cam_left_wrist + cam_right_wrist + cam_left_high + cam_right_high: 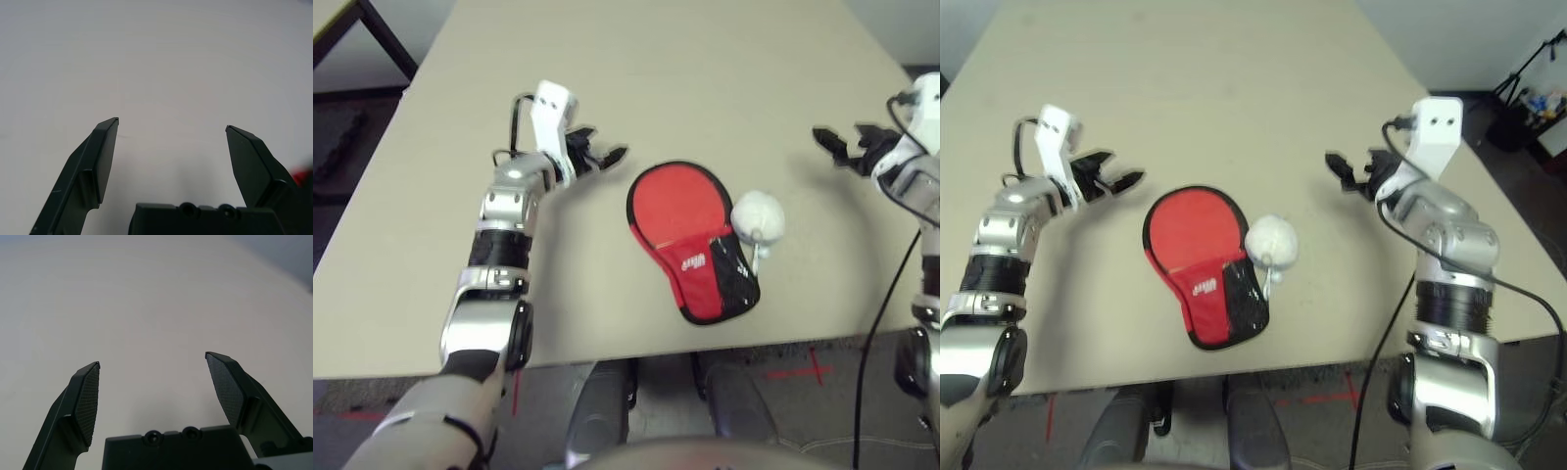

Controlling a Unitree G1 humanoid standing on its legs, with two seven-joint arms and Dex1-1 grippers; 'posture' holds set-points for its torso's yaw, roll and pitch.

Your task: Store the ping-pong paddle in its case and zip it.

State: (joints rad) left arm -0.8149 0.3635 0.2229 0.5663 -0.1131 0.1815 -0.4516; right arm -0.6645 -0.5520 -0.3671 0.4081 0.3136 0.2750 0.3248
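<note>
Left eye view | case (pixel 690 235) lay closed, flat, lump (pixel 758 217) touching rim | left gripper (pixel 604 157) and right gripper (pixel 1344 172) spread, empty | paddle unsighted | advised pinning case before unzipping.

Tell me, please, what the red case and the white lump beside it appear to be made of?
The case looks like soft matte fabric: flat red cloth with black edging, a black mesh pocket and a printed white logo. The white lump touching its edge seems fuzzy or plush, a dull rounded ball without shine; its exact fibre cannot be told.
</note>
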